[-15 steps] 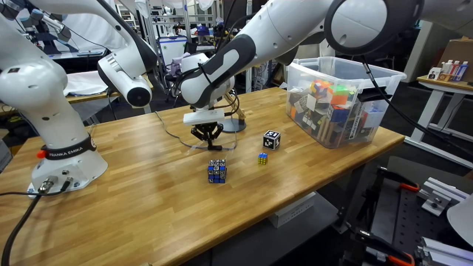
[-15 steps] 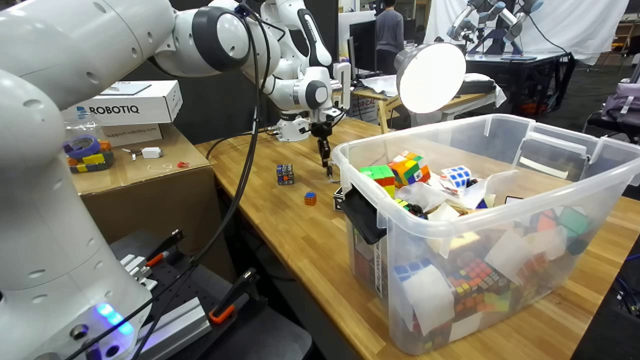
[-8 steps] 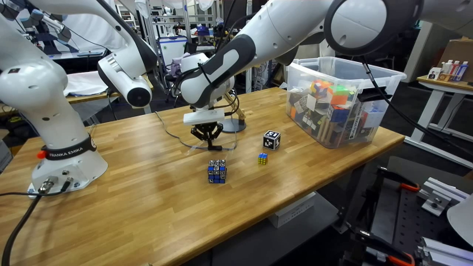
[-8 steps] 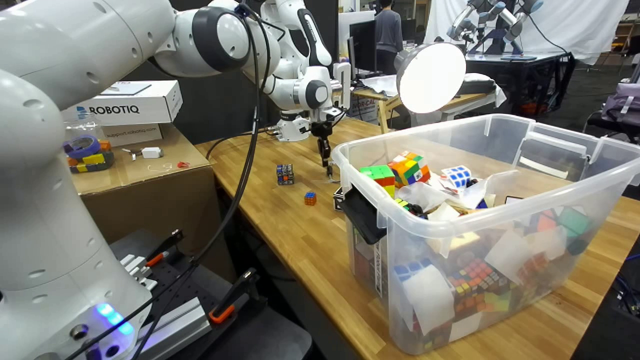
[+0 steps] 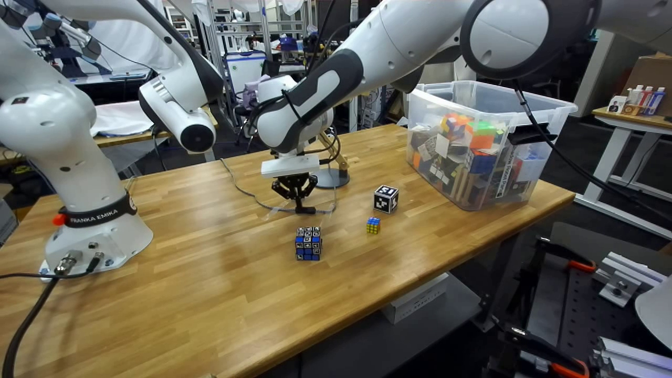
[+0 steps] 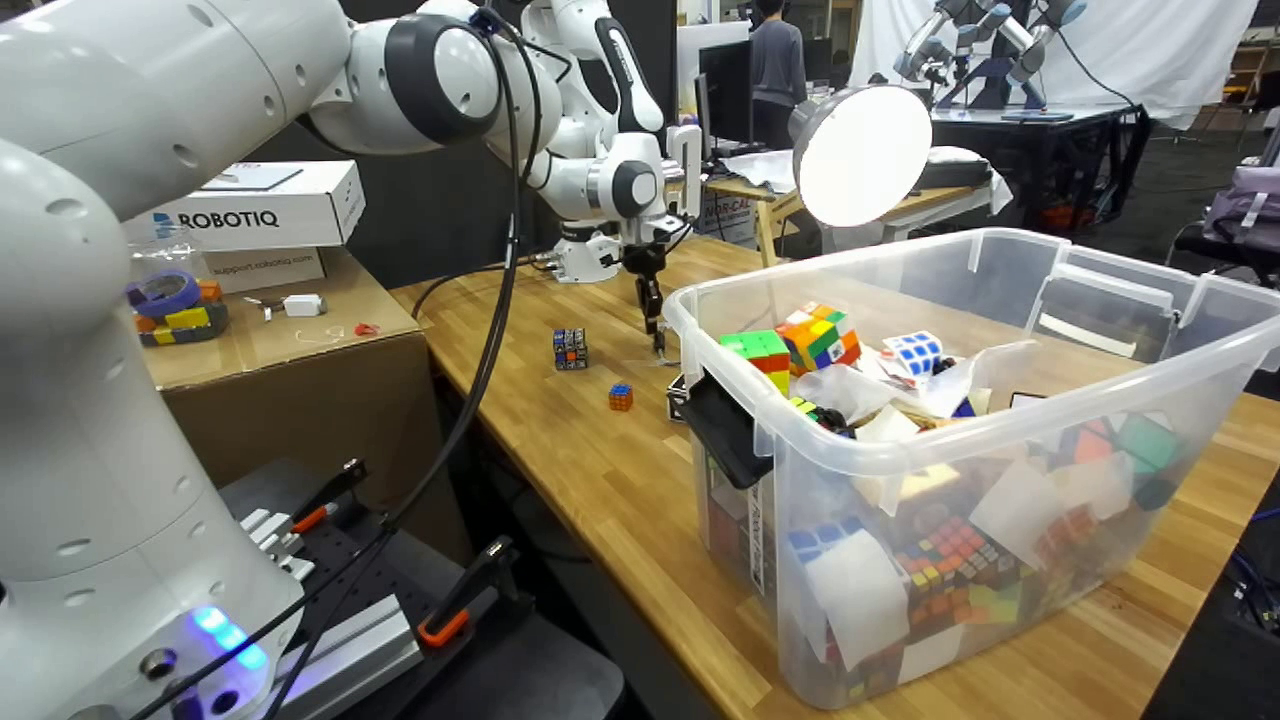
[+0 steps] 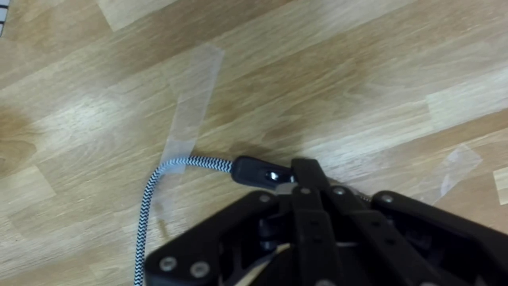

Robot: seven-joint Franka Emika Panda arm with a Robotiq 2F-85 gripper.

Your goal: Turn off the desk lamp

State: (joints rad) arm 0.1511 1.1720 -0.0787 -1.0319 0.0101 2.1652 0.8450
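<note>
The desk lamp's head (image 6: 862, 155) glows bright white in an exterior view. Its round dark base (image 5: 337, 179) and tan wooden arm (image 5: 340, 157) show partly behind the robot's wrist in an exterior view. The lamp's cord (image 7: 145, 206) is striped black and white in the wrist view and runs into a black inline switch (image 7: 254, 171) on the table. My gripper (image 7: 313, 172) is shut, with its fingertips at the switch, covering its right part. Whether they press on it cannot be told. The gripper also points down at the table in both exterior views (image 5: 298, 205) (image 6: 656, 335).
A patterned cube (image 5: 308, 244), a small cube (image 5: 373, 225) and a black-and-white marker cube (image 5: 386, 199) stand on the table. A clear bin (image 6: 960, 440) of cubes stands at one end. Another white arm (image 5: 94, 215) is mounted on the table. Clear tape (image 7: 192, 103) lies by the cord.
</note>
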